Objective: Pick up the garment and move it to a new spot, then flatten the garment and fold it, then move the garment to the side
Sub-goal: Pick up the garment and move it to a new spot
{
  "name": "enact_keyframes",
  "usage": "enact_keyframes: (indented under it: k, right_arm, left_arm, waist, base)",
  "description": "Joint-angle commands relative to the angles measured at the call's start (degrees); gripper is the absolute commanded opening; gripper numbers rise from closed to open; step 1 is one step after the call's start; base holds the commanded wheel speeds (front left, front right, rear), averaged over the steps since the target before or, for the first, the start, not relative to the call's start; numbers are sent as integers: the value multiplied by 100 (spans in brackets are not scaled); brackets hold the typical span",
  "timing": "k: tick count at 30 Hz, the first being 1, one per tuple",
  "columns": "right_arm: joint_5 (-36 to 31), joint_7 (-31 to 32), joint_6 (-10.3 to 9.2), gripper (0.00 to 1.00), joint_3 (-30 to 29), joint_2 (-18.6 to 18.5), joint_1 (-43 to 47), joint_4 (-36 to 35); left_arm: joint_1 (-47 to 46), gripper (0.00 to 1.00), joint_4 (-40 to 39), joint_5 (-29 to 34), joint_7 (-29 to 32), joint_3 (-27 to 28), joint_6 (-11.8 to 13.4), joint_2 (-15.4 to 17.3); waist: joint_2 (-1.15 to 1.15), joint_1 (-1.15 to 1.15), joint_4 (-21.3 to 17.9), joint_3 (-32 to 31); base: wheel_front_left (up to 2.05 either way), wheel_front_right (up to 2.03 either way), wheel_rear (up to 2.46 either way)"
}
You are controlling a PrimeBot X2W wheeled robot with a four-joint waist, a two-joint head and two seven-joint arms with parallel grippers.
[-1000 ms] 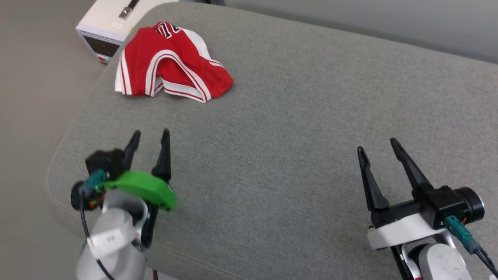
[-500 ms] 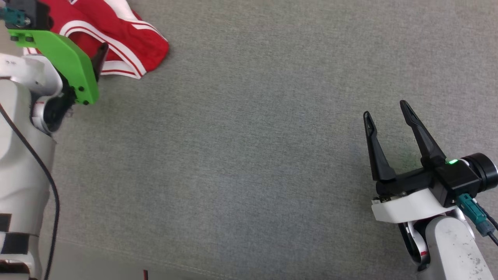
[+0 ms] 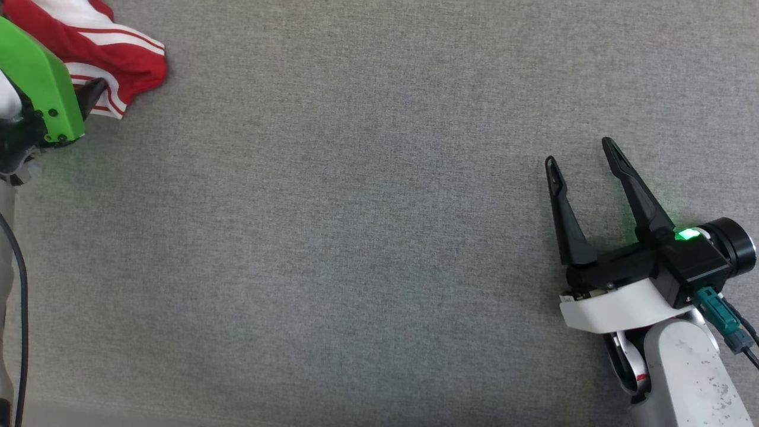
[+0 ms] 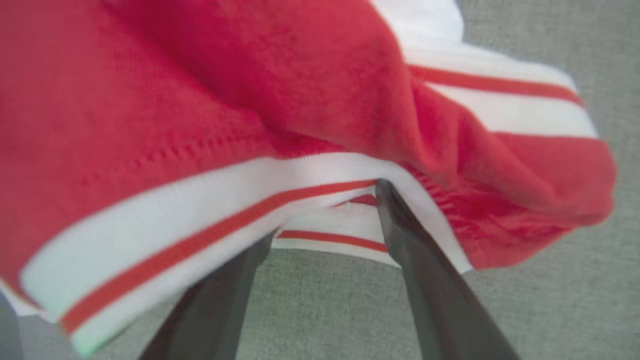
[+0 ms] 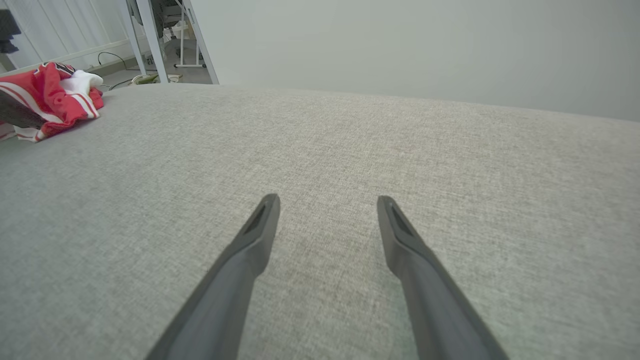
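1. My left pincer (image 4: 325,210) is at the near edge of the red-and-white T-shirt (image 4: 200,100) with its jaws spread wide. One finger's tip disappears under the striped trim (image 4: 165,220), and the other touches the fold of that trim. The jaws clamp nothing.
2. The T-shirt lies crumpled in a heap on the grey fabric cushion (image 3: 356,237), at the far left corner of the head view. Its red body is bunched over white sleeves and striped edging. In the left wrist view the trim stands a little off the cushion, and I cannot tell whether my finger or the shirt's own folds hold it up.
3. My right pincer (image 3: 580,153) is also open and empty. It sits low over bare cushion at the lower right, well apart from the T-shirt.
4. As I judge it, no part of the task is done yet. The shirt is neither lifted, moved, flattened nor folded, and I am only at the approach of the first pick.
5. What is left is to close on the trim and raise the shirt, then carry it to a new spot. The wide bare middle of the cushion looks roomy enough for that. After that I spread it flat, fold it and shift it aside.
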Motion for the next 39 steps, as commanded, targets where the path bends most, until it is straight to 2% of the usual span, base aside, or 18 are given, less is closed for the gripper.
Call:
enact_keyframes:
  k: [1, 2, 3, 4, 7, 15, 27, 30, 35, 39]
  right_arm:
    - [-48, -27, -5, 100, -14, -4, -68, 8]
    - [-48, -27, -5, 100, -23, -7, -68, 16]
    - [-49, -27, -5, 100, -30, -8, -68, 22]
    - [-54, -27, -5, 100, -40, -11, -69, 32]
    - [-67, -27, -5, 100, -61, -15, -67, 63]
    - [-58, -27, -5, 100, -120, 18, 29, 161]
    - [69, -27, -5, 100, -332, 181, 571, 484]
    - [89, -27, -5, 100, -403, 223, 713, 511]
    - [126, -27, -5, 100, -509, 275, 913, 528]
    - [158, -27, -5, 100, -597, 305, 1027, 541]
  left_arm:
    - [161, 100, 186, -54, 156, -94, 21, -144]
    - [199, 100, 230, -115, 258, -94, 19, -171]
    - [221, 24, 249, -165, 335, -95, 17, -191]
    - [242, 0, 243, -233, 383, -85, 13, -215]
    - [293, 0, 173, -375, 239, 13, 8, -234]
    - [461, 0, -162, -335, -887, 128, 0, -174]
    - [1179, 0, -1078, -97, -3033, 15, -16, -132]
    - [1362, 0, -1416, -42, -3343, -15, -11, -158]
    - [1503, 0, -2112, 155, -3671, -112, 179, -284]
    - [1574, 0, -2566, 177, -3669, -279, 238, -502]
  waist:
    - [0, 0, -40, 40]
    - [0, 0, -34, 32]
    - [0, 0, -28, 23]
    - [0, 0, -18, 8]
    - [0, 0, 10, -63]
    - [0, 0, 88, -548]
    - [0, 0, 211, -1996]
    - [0, 0, 222, -2300]
    - [0, 0, 194, -2698]
    - [0, 0, 99, -2910]
  base:
    - [0, 0, 0]
    - [0, 0, 0]
    - [0, 0, 0]
    - [0, 0, 0]
    - [0, 0, 0]
    - [0, 0, 0]
    - [0, 0, 0]
    - [0, 0, 0]
    - [0, 0, 0]
    - [0, 0, 0]
